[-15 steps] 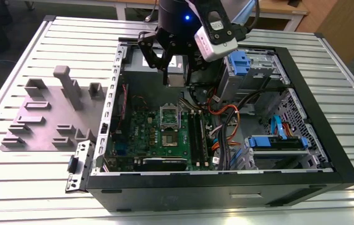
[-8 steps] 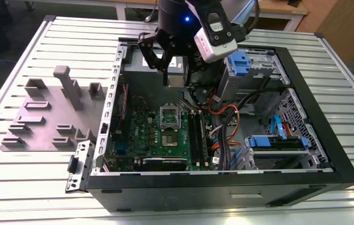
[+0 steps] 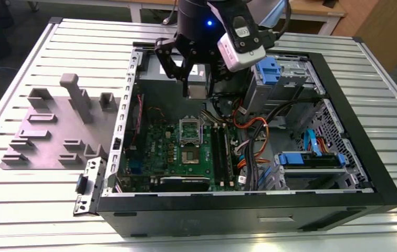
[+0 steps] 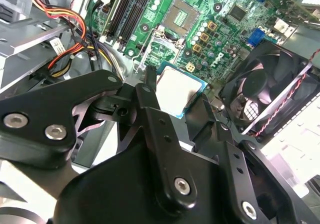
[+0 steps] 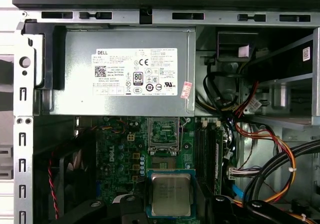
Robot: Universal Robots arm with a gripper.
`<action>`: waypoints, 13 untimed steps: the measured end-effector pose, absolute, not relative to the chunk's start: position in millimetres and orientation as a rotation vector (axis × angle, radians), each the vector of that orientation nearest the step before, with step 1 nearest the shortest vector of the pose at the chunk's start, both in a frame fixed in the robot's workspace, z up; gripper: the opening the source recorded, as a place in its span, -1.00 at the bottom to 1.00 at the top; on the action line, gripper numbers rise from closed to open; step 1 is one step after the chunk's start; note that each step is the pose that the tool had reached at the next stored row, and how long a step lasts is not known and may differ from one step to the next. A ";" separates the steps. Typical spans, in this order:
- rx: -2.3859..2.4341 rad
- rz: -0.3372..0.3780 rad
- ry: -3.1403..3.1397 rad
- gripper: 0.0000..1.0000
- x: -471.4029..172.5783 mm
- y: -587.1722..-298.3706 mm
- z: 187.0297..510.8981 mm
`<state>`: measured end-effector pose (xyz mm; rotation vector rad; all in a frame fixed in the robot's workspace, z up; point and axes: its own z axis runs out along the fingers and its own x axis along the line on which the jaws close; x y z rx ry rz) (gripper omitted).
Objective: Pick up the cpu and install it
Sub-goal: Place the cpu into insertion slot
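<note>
Matte black fingers (image 4: 148,96) clasp the flat, square, silver-topped cpu (image 5: 171,194) above the green motherboard (image 5: 187,144).

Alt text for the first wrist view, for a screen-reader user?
The gripper holds the cpu, silver top toward the camera, over the green motherboard inside an open computer case. Beyond it sit the open socket and a grey power supply.

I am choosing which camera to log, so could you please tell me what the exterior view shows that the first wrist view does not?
The exterior view adds the grey block tray beside the computer case on the slatted table, plus the blue drive cages. The first wrist view adds the white label on the power supply. Both show the chip gripped by the tool above the green board.
</note>
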<state>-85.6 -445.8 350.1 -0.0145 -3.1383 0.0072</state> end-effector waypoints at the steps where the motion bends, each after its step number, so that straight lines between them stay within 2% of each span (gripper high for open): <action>1: -0.015 0.007 -3.138 -0.06 -85.5 -445.9 349.7; 13: -0.015 0.007 -3.138 -0.06 -85.6 -448.1 345.5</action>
